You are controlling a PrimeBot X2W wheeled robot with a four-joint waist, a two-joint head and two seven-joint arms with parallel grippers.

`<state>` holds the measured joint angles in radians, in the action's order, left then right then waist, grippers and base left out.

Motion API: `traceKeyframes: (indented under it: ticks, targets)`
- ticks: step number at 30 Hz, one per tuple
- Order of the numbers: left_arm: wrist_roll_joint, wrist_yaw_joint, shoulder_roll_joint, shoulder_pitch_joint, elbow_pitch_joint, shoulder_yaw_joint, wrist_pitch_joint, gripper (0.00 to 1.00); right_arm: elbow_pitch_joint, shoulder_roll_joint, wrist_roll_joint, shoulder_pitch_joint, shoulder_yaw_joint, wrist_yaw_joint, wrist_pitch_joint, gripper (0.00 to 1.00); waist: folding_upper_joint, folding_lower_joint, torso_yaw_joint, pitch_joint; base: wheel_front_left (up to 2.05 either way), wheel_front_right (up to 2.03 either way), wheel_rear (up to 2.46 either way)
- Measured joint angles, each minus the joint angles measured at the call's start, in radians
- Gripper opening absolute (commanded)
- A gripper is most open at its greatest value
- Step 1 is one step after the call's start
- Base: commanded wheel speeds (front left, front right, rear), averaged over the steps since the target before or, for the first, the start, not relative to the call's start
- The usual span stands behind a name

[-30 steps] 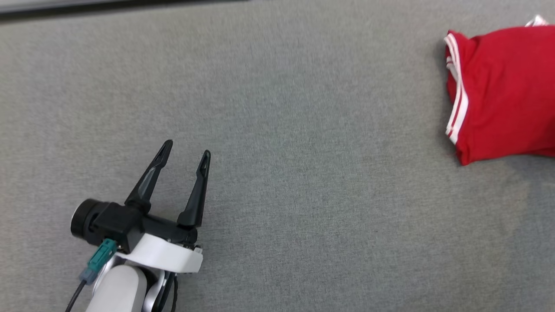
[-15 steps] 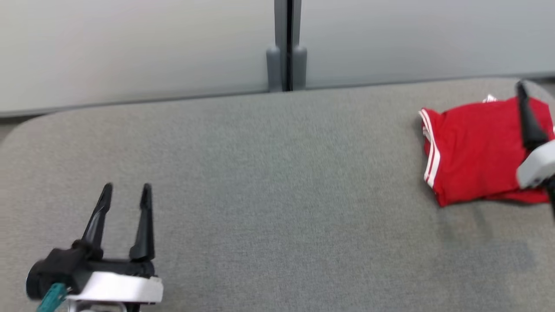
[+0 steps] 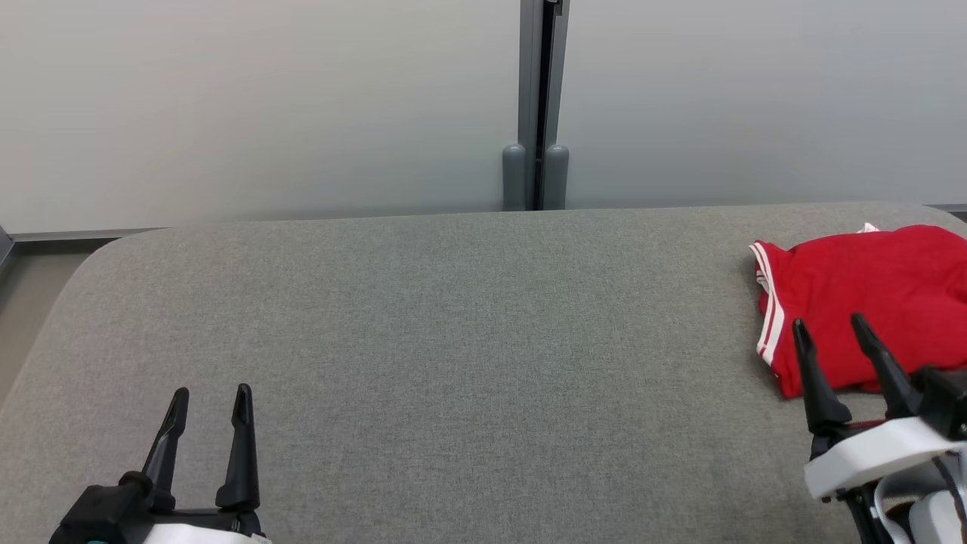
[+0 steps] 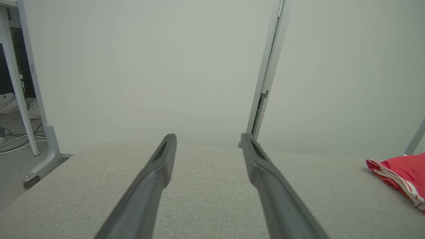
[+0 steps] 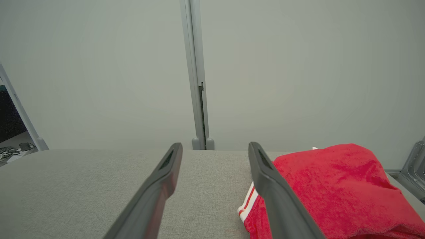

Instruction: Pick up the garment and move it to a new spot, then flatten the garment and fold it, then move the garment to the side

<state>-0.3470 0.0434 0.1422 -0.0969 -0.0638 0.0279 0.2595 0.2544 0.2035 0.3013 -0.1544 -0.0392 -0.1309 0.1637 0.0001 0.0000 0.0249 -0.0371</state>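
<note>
Red garment (image 3: 869, 279) just past R gripper (image 3: 827, 323), released; L gripper (image 3: 212, 391) released too.

Left gripper (image 3: 211, 390): two long matte-black tapered fingers (image 4: 149, 189), each with a recessed slot near the tip, on a black base block (image 3: 98, 514). Right gripper (image 3: 827, 321): same black fingers, seated above a glossy curved white wrist shell (image 3: 876, 453). Dark cables (image 3: 948, 483) just beside that shell.

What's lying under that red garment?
The garment rests on the grey table, whose fabric shows beside it. Anything beneath its layers is covered, so I cannot tell.
</note>
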Motion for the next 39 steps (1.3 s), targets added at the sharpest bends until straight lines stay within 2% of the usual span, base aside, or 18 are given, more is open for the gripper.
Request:
traceKeyframes:
  ticks: [10, 23, 36, 37, 39]
  targets:
    - [0.066, 0.037, -0.043, -0.004, -0.050, -0.009, 0.004, 1.00, 0.037, -0.063, 0.011, 0.093, -0.026, 0.000, 0.085, 1.00, 0.0000, 0.0000, 0.001, -0.008, 0.00, 0.00, 0.00]
    - [0.118, 0.057, -0.068, -0.001, -0.062, -0.039, 0.004, 1.00, 0.029, -0.055, 0.025, 0.094, -0.079, 0.000, 0.096, 1.00, 0.0000, 0.0000, -0.022, -0.013, 0.00, 0.00, 0.00]
    - [0.120, 0.069, -0.084, -0.002, -0.086, -0.044, 0.004, 1.00, 0.042, -0.050, 0.042, 0.094, -0.095, 0.000, 0.096, 1.00, 0.0000, 0.0000, -0.023, -0.015, 0.00, 0.00, 0.00]
    - [0.119, 0.069, -0.087, -0.004, -0.095, -0.043, 0.004, 0.00, 0.049, -0.052, 0.042, 0.098, -0.097, 0.000, 0.096, 0.00, 0.0000, 0.0000, -0.023, -0.015, 0.00, 0.00, 0.00]
    - [0.119, 0.069, -0.095, -0.015, -0.115, -0.041, 0.003, 0.00, 0.066, -0.061, 0.042, 0.115, -0.100, 0.000, 0.092, 0.00, 0.0000, 0.0000, -0.023, -0.015, 0.00, 0.00, 0.00]
